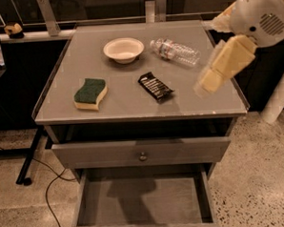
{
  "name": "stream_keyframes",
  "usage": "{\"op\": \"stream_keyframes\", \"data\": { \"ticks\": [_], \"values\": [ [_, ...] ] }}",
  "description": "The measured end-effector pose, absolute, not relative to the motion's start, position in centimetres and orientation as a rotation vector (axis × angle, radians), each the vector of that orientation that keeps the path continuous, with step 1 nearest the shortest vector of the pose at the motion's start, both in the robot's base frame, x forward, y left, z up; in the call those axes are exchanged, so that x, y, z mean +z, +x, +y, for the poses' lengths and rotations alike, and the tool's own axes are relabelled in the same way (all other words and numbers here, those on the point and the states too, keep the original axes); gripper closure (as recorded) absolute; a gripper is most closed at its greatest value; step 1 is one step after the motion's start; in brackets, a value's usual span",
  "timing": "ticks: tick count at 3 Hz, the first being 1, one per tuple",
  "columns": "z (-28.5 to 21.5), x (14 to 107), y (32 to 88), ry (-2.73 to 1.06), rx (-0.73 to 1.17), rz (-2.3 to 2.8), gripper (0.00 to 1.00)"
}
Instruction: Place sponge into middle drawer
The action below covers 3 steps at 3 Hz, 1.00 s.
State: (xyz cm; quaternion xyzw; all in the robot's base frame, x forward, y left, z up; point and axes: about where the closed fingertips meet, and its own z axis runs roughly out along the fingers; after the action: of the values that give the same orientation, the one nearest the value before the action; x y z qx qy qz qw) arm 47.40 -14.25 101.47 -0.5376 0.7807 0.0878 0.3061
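Observation:
The sponge (90, 93), pale yellow foam with a dark green scrub face up, lies on the left front of the cabinet top (132, 106). The middle drawer (142, 201) stands pulled out below, its flat grey floor bare. My arm reaches in from the upper right, and its cream end with the gripper (203, 87) hovers above the right side of the cabinet top, well to the right of the sponge and apart from it.
A white bowl (123, 49), a lying clear plastic bottle (175, 51) and a black snack wrapper (155, 86) are on the top. A grey drawer front with a round knob (143, 157) sits above the open drawer. A cable (50, 187) lies on the floor at left.

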Motion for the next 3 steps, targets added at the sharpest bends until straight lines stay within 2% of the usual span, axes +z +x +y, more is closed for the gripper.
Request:
{"op": "stream_keyframes", "data": {
  "ticks": [2,3],
  "values": [
    [-9.7,103.7,51.3,-1.2,0.582,2.043,0.0],
    [-9.6,103.7,51.2,-1.203,0.584,2.041,0.0]
  ]
}}
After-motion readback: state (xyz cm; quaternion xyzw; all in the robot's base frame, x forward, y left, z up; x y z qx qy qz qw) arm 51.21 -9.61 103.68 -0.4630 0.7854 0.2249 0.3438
